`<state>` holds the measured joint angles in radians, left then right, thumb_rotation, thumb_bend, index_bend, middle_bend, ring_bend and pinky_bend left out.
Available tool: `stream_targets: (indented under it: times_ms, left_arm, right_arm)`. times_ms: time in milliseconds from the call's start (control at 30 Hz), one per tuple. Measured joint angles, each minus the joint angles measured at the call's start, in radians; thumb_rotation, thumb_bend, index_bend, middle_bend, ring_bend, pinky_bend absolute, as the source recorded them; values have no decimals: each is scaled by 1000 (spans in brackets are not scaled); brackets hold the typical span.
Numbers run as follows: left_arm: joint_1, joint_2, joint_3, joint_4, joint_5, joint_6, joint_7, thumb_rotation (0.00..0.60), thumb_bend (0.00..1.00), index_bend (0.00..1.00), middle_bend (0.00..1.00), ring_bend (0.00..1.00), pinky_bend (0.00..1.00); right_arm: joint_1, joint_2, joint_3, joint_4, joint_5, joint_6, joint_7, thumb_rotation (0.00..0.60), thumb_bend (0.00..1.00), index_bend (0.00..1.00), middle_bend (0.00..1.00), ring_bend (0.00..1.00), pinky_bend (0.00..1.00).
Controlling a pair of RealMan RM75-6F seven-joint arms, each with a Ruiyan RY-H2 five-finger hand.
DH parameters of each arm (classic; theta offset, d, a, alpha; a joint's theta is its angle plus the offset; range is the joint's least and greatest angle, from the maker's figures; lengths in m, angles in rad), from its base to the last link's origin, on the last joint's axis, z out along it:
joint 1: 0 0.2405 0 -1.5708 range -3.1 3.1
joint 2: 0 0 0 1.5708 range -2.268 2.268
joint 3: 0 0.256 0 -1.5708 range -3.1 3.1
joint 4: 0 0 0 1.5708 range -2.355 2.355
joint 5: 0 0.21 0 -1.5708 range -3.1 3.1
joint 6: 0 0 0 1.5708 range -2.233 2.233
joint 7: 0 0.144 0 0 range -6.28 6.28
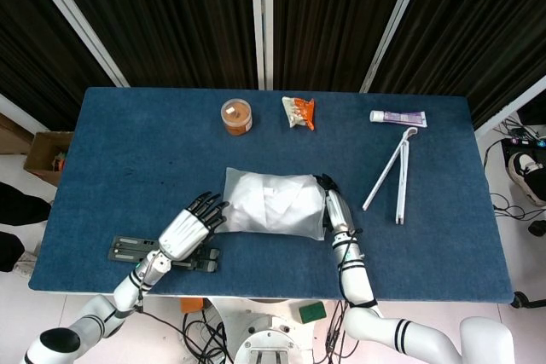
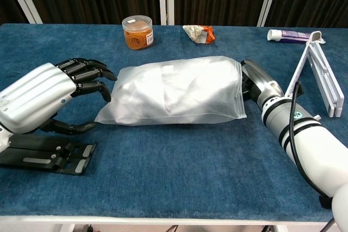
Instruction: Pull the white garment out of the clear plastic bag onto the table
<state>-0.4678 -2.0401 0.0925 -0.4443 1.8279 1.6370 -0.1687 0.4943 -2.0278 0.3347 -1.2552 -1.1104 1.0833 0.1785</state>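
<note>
The white garment (image 2: 174, 93) lies mid-desk inside the clear plastic bag (image 2: 228, 113). The left hand (image 2: 43, 93), fingers spread, should pinch the bag's near corner; the right hand (image 2: 258, 82) is half-hidden, its state unclear.

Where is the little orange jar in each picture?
Head view: the orange jar sits near the table's far edge, a bit left of the middle.
Chest view: the jar is at the top, left of middle.
In both views, the crumpled snack packet lies just right of it.
</note>
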Motion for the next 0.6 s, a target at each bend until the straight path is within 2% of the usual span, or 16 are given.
stream_targets:
  times_ms: [167,367,600]
  left_arm:
    - [4,-28,18,77,9,36,-22,600,214,357,199,135,204]
    - [2,-53,41,144,11,23,-21,600,215,359,199,135,202]
    - [-25,-77,45,192,0,1,-39,600,232,420,203,135,203]
  right_arm:
    - [0,2,3,-7,4,0,-7,600,696,747,195,0,0]
    - [0,3,4,-8,10,-2,-10,600,696,747,195,0,0]
    - [1,1,9,-8,15,-4,-9,600,696,747,195,0,0]
